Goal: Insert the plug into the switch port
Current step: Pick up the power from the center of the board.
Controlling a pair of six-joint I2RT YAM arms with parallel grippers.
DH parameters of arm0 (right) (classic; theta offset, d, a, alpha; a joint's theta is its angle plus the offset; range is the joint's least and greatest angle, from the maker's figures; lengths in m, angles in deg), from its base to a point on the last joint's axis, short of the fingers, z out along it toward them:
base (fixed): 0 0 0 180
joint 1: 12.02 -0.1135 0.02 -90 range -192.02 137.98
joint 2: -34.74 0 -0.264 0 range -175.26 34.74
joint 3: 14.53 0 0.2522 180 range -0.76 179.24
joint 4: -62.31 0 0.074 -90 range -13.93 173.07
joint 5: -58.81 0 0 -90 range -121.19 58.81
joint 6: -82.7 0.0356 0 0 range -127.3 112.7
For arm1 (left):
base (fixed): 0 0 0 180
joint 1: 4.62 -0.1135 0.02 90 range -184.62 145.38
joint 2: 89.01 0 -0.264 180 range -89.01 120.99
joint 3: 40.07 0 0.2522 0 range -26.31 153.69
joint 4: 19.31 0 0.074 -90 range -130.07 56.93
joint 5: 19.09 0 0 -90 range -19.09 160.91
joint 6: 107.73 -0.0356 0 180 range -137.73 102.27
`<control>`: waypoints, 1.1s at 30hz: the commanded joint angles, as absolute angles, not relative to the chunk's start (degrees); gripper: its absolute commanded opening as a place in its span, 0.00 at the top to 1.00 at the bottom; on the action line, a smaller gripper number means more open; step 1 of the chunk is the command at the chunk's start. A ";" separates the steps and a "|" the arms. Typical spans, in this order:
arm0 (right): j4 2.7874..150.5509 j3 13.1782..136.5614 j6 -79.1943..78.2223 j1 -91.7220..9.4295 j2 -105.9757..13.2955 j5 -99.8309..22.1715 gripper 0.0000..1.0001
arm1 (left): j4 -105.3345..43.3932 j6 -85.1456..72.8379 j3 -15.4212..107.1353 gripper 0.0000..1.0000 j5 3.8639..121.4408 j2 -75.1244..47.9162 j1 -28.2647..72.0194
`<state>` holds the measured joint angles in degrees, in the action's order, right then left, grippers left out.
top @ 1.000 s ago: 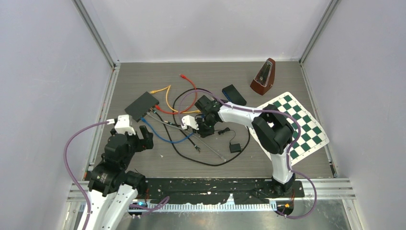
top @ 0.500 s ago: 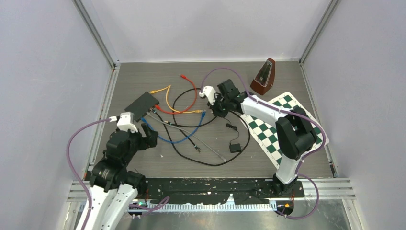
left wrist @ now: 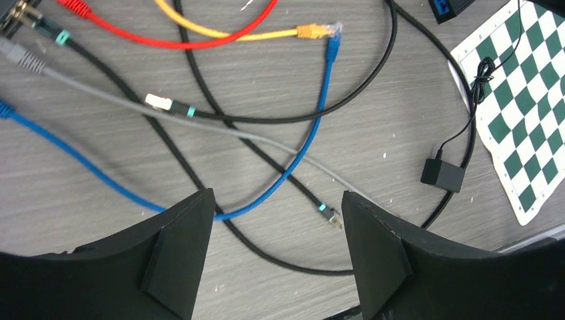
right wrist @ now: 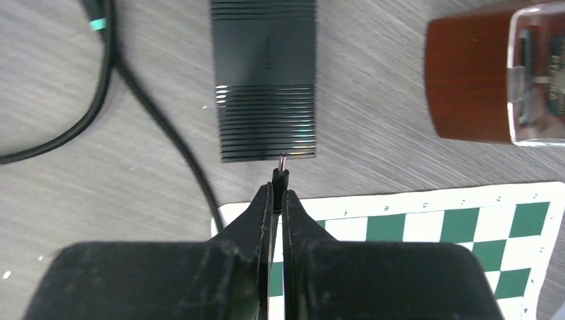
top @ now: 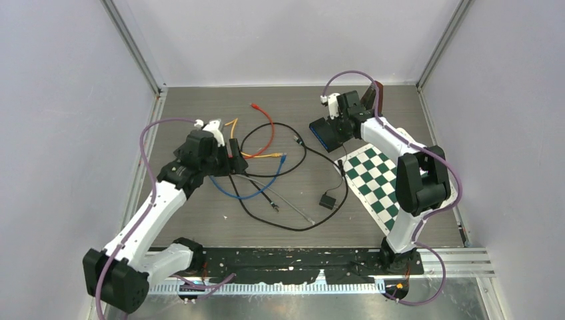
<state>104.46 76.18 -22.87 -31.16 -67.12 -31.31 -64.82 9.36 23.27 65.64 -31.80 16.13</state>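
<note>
**Left arm.** My left gripper (left wrist: 276, 257) hangs with its jaws spread wide and nothing between them, over a tangle of leads on the grey wood-grain table (left wrist: 400, 127). Ahead of my left finger (left wrist: 180, 260), a red cable (left wrist: 170, 45) and a yellow cable (left wrist: 313, 30) cross near the far edge of the view. A blue cable (left wrist: 80, 159) sweeps in from the left, dips under the gap between my fingers and climbs away again. A grey cable (left wrist: 260, 138) and a thick black cable (left wrist: 390, 47) lie over and under it. Ahead of my right finger, a small black adapter block (left wrist: 442, 175) sits just beside the green-and-white chess mat (left wrist: 526, 100).

**Right arm.** My right gripper (right wrist: 278, 200) is pinched tight on the plug (right wrist: 282, 175). Its metal tip points straight ahead at the near edge of the black ribbed switch (right wrist: 266, 80). I cannot tell whether the tip touches it. Left of my hand, another black lead (right wrist: 166, 133) curves past the switch's near corner. The chess mat lies beneath my fingers. Ahead to the right, apart from the switch, stands a brown metronome (right wrist: 466, 73).
</note>
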 commanded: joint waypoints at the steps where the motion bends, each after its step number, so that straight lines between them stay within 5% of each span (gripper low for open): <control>1: 104.25 79.78 -17.61 -30.74 -70.05 -23.72 0.95 | -58.59 9.82 29.02 0.28 64.73 -25.75 17.04; 15: 102.37 87.62 -10.64 -26.34 -80.11 -22.45 0.95 | -53.64 9.63 33.94 0.28 64.84 -14.55 18.51; 33: 108.46 103.52 -23.10 -26.30 -92.65 -34.06 0.95 | -45.65 17.34 45.86 0.32 60.05 8.42 24.20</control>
